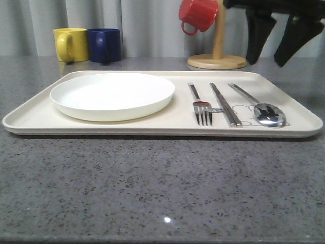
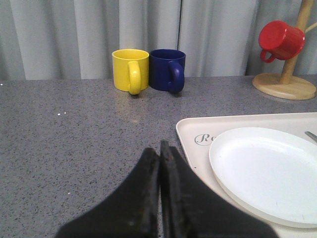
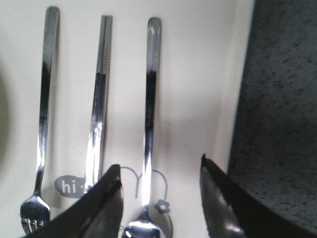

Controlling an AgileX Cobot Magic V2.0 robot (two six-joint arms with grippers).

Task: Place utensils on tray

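Observation:
The cream tray (image 1: 177, 116) lies across the middle of the table. On its right part three silver utensils lie side by side: fork (image 1: 201, 105), chopsticks (image 1: 225, 104) and spoon (image 1: 265, 111). My right gripper (image 1: 266, 63) hangs open above and behind them, holding nothing. From its wrist, the open right gripper (image 3: 159, 163) straddles the spoon (image 3: 150, 89), with chopsticks (image 3: 99, 89) and fork (image 3: 43, 99) beside it on the tray (image 3: 198, 74). My left gripper (image 2: 159, 146) is shut and empty, over bare table just beside the tray's corner (image 2: 188, 130).
A round white plate (image 1: 112, 94) takes up the tray's left half. Behind the tray stand a yellow mug (image 1: 70, 44) and a blue mug (image 1: 104, 44). A red mug (image 1: 198, 14) hangs on a wooden mug tree (image 1: 217, 60). Grey countertop (image 1: 152, 188) stretches in front.

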